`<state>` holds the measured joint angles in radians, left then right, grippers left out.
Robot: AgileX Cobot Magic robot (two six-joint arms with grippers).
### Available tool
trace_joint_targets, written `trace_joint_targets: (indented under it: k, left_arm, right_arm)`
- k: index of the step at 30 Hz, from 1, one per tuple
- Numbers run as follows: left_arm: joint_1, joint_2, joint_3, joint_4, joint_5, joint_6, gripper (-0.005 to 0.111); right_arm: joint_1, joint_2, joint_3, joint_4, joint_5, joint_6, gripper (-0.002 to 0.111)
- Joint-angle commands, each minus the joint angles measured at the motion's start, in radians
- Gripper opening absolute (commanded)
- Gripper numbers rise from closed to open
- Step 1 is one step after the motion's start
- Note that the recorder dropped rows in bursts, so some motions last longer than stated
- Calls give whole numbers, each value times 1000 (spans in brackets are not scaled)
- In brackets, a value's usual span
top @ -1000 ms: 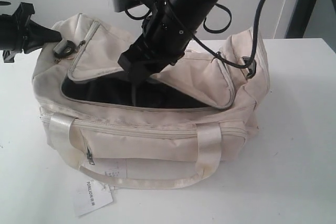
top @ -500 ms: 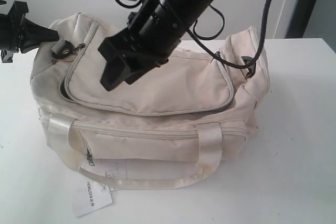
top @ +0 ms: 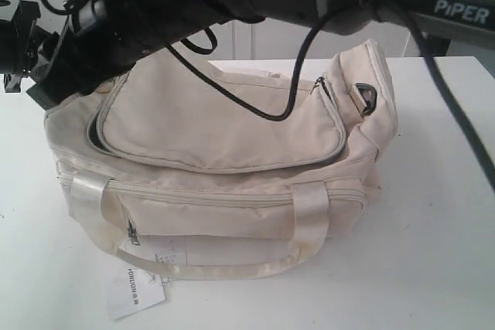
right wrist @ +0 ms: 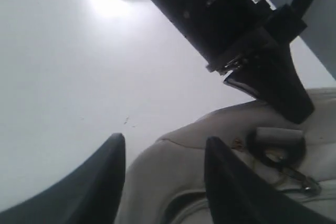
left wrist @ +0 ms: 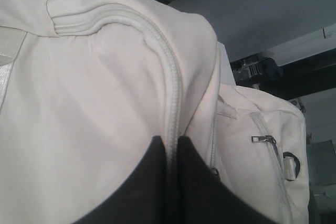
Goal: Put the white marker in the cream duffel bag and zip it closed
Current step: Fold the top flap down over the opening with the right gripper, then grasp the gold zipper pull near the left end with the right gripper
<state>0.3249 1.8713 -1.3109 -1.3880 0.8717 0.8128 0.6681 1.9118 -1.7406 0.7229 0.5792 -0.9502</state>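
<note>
Lying left-right: cream duffel bag [top: 232,121]

Looks like a robotics lab: a bare white table [top: 433,253], plain white panels [top: 251,42] behind, a black-and-grey arm lettered PiPER [top: 433,5].

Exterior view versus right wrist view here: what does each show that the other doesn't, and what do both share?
Only the exterior view: the whole top of the cream duffel bag, its flap lying down, plus the shiny handles and paper tag. Only the right wrist view: the right gripper, fingers apart, and the left gripper closed on the bag's end beside a black strap ring. Both: the bag's cream fabric and the white table. Neither shows the white marker.
</note>
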Motion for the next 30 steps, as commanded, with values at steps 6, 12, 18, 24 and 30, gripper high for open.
trace_joint_targets:
  k: [6,12,18,24,30]
  left_arm:
    - [4,-9,-5,-46,48,13,0]
    - [4,-9,-5,-46,56,13,0]
    - [4,-9,-5,-46,89,13,0]
    - [4,-9,-5,-46,89,17,0]
    - [4,-9,-5,-46,90,21,0]
  right_arm:
    - [12,182,-177,-547,-35,394,51]
    - [12,267,-226,-628,-56,349,53]
    - [10,311,-226,-660,-160,349,53]
    - [8,327,-226,-708,-151,351,37]
    - [8,318,-226,-742,-113,353,0]
